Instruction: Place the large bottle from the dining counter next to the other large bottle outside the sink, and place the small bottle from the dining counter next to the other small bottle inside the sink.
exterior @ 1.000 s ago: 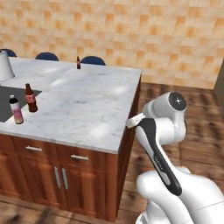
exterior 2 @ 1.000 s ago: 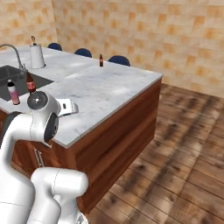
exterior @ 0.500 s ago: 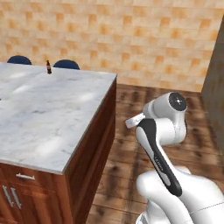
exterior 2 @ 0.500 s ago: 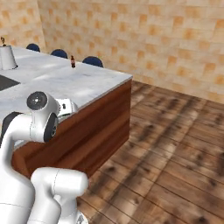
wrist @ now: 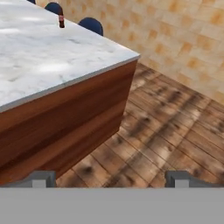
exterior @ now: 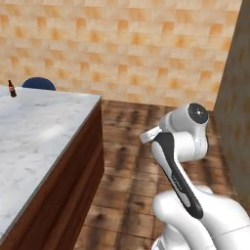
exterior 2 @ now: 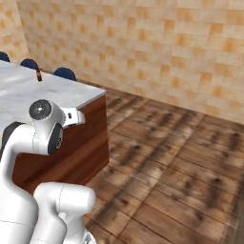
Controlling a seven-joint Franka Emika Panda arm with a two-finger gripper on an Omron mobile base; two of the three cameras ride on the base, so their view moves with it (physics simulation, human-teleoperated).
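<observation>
The small bottle (exterior: 11, 89) (exterior 2: 39, 75) (wrist: 61, 20), slender and dark brown with a red label, stands upright at the far edge of the dining counter (exterior: 44, 132) (exterior 2: 24, 93) (wrist: 52, 57). My gripper (wrist: 111, 179) is open with nothing between its fingertips (wrist: 41, 177). It hangs off the counter's near right corner, well short of the bottle, and looks along the wood side panel and the floor. The sink, both large bottles and the other small bottle are out of view.
Dark blue stools (exterior: 38, 84) (exterior 2: 64, 73) (wrist: 91, 24) stand behind the counter's far edge. Wooden floor (exterior 2: 181, 157) stretches to the right of the island up to a tan tiled wall (exterior: 136, 44). A tall brown panel (exterior: 238, 97) rises at the right.
The whole picture has shifted: the base drove right along the island. The sink end with its bottles has slid out on the left. The arm keeps its pose and the gripper stays open.
</observation>
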